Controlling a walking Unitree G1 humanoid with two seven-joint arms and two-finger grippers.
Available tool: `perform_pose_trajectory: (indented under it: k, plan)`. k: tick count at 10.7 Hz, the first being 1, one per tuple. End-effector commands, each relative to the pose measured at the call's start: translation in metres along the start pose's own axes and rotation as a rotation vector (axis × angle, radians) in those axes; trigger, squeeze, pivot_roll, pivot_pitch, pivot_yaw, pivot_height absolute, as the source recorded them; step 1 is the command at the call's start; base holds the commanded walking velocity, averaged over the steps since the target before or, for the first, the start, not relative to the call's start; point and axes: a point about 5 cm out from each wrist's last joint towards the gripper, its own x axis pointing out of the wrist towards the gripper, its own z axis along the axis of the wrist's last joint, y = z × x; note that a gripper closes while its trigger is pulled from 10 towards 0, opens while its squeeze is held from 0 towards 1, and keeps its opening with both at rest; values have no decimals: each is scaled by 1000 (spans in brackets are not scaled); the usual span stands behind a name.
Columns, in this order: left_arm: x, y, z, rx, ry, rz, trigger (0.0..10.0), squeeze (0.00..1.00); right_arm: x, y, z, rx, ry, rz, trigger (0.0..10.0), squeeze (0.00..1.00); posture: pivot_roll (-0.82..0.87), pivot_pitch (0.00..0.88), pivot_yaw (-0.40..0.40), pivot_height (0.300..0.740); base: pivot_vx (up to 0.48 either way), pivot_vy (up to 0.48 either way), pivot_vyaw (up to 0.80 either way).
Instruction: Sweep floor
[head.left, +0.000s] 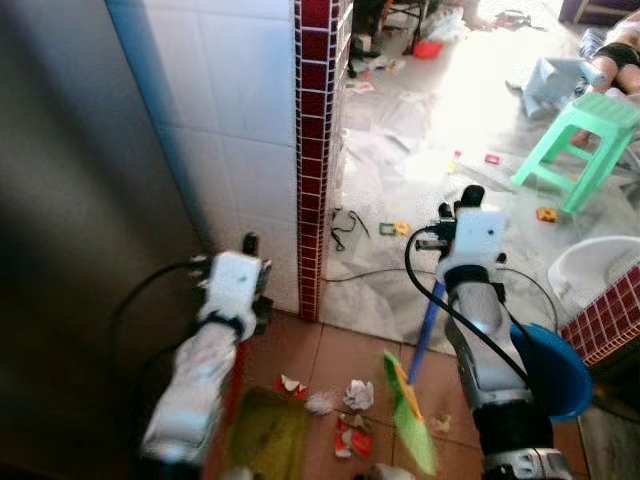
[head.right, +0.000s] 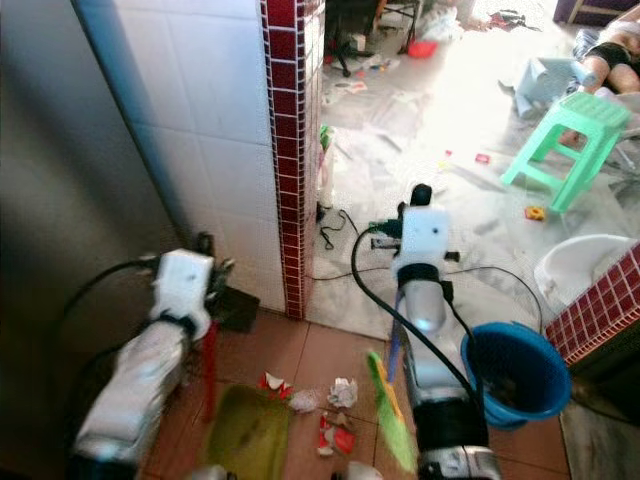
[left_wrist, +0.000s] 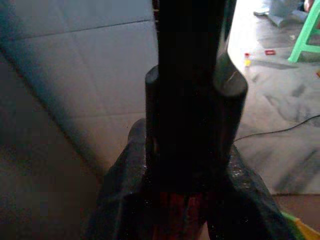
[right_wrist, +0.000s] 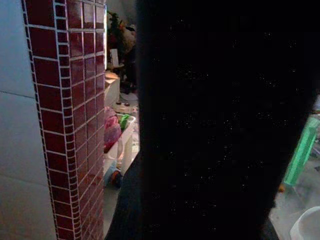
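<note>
My right gripper (head.left: 462, 205) clamps the broom (head.left: 408, 405) bottom center, bristles beside the litter (head.left: 345, 412); my left gripper (head.left: 250, 245) clamps the dustpan (head.left: 262, 435) lower left, ready to catch it.

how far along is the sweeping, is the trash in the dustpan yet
Not yet. Both tools are in hand: the left gripper holds the red handle of the green dustpan, set on the floor by the litter, and the right gripper holds the blue handle of the green broom. The paper scraps lie on the brown tiles between the two. Left: brush them in. More litter dots the grey floor beyond.
</note>
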Motion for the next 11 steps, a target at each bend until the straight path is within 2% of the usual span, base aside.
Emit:
perform_pose_trajectory:
  k: [1,2,4,6,8,11]
  plan:
    - [6,4,9,33,-48,27,10000,0,5,2,7,10,-19,5,10000,0,-69,0,-4,740,0,0,0]
    - [12,3,8,17,-43,33,10000,0,7,3,7,21,-15,4,10000,0,-78,0,0,740,0,0,0]
    - [29,-10,0,-27,-4,12,10000,0,11,7,8,59,4,1,10000,0,-88,0,2,740,0,0,0]
    - [33,-16,-1,-59,15,4,10000,0,12,11,9,69,6,10,10000,0,-88,0,-1,740,0,0,0]
    - [38,-15,-5,-130,37,34,10000,0,14,13,7,76,17,13,10000,0,-90,0,-3,740,0,0,0]
    - [43,-12,-17,-298,99,124,10000,0,15,15,5,120,54,3,10000,0,-94,0,-1,740,0,0,0]
